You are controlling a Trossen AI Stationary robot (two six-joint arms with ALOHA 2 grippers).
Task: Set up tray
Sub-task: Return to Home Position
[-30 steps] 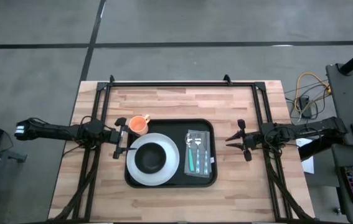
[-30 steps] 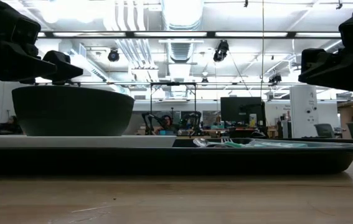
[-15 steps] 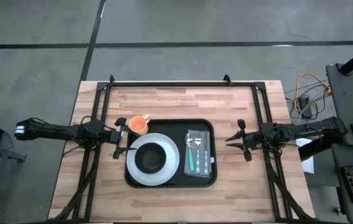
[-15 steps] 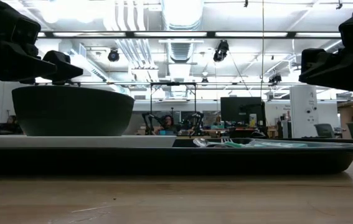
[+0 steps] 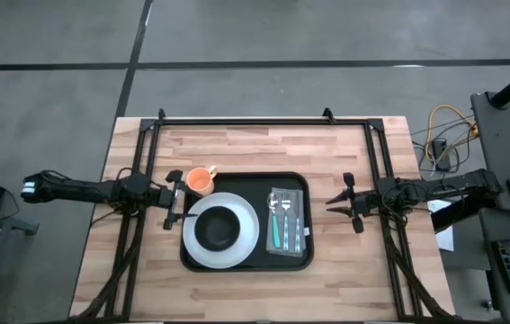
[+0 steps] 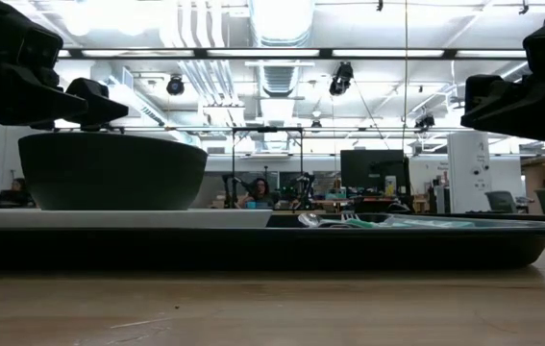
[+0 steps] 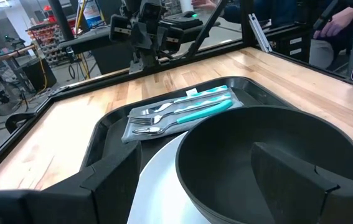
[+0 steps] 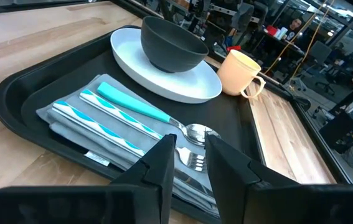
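Observation:
The black tray (image 5: 246, 261) lies mid-table. On its left half a white plate (image 5: 247, 245) carries a dark bowl (image 5: 219, 229). On its right half a grey napkin (image 5: 296, 216) holds a fork, a spoon and teal-handled cutlery (image 8: 132, 109). An orange cup (image 5: 201, 181) stands upright at the tray's far-left corner. My left gripper (image 5: 179, 198) hovers wide open at the tray's left edge, facing the bowl (image 7: 269, 162). My right gripper (image 5: 330, 201) hovers off the tray's right edge, its fingers a narrow gap apart, pointing at the napkin (image 8: 76, 118).
Bare wood lies on the far and near sides of the tray. A black metal frame (image 5: 263, 120) runs along the table's far edge and down both sides. Cables and equipment (image 5: 443, 135) sit off the right edge. People sit in the room behind (image 6: 260, 187).

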